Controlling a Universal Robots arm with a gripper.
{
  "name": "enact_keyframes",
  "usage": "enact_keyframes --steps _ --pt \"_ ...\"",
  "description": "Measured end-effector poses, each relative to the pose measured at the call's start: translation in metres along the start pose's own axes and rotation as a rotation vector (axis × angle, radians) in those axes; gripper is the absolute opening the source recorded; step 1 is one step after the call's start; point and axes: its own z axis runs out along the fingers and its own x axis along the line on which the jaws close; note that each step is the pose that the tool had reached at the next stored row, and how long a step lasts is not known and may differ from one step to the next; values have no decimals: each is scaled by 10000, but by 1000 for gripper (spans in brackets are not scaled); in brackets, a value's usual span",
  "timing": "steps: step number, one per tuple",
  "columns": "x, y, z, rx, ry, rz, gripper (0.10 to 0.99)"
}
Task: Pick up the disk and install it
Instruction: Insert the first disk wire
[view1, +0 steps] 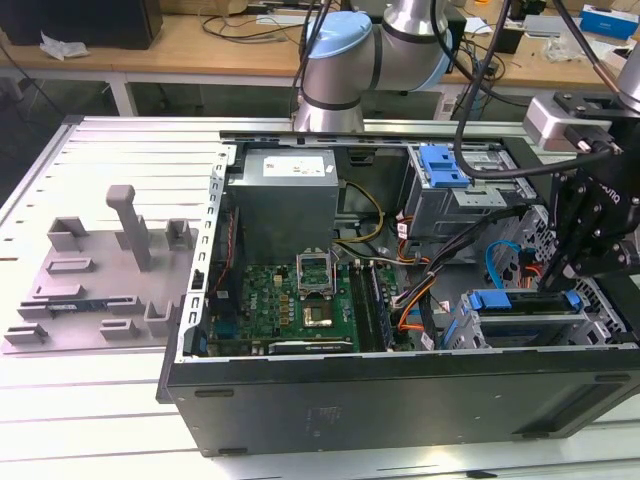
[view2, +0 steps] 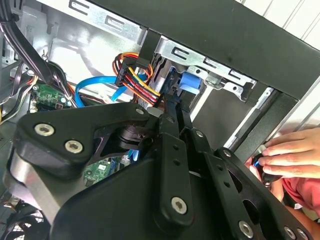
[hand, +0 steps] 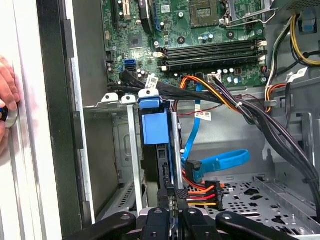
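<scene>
I had the black two-fingered gripper (hand: 174, 214) down inside the open black metal computer case (view1: 400, 400), at the corner on the exterior view's right. The disk (hand: 152, 127), a silver rectangular hard drive framed by a bright blue plastic bracket, stood on edge in the ribbed silver drive cage (hand: 131, 150) beside the green motherboard (hand: 200, 30).

What mattered to me was the line-up. In the first wrist view the disk's long axis ran straight away from the fingers (hand: 158, 216), and its near end sat between them, next to the black plug with red, orange and yellow wires (hand: 200, 194). The fingers were drawn narrow, and I judged them closed on that near end, though the contact itself was partly hidden.

In the exterior view the disk (view1: 525, 303) lay level in the cage, directly below the gripper (view1: 590, 255).

A person's hand (view2: 290, 155) was over the white table beyond the case wall, well clear of the fingers
</scene>
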Motion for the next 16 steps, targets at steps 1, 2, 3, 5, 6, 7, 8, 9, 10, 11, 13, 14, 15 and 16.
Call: enact_keyframes --steps 1,2,3,5,6,7,8,9,10,11,13,14,15,16 --pt "0 0 3 0 0 0 165" --pt "-1 -1 7 1 0 -1 165" --pt "-1 -1 10 0 -1 0 165" --pt "1 -1 18 0 -1 0 165" --pt "2 -1 20 0 -1 0 165" --pt "2 -1 23 0 -1 0 165" --pt "2 -1 26 0 -1 0 165" --pt "2 -1 31 0 -1 -1 165" --pt "2 -1 34 0 -1 -1 165" --pt "2 -1 37 0 -1 -1 165" --pt "2 -1 42 0 0 0 165" --pt "3 -1 44 0 0 -1 165" --pt "4 -1 45 0 -1 0 165" --pt "5 -2 47 0 -3 -1 165"
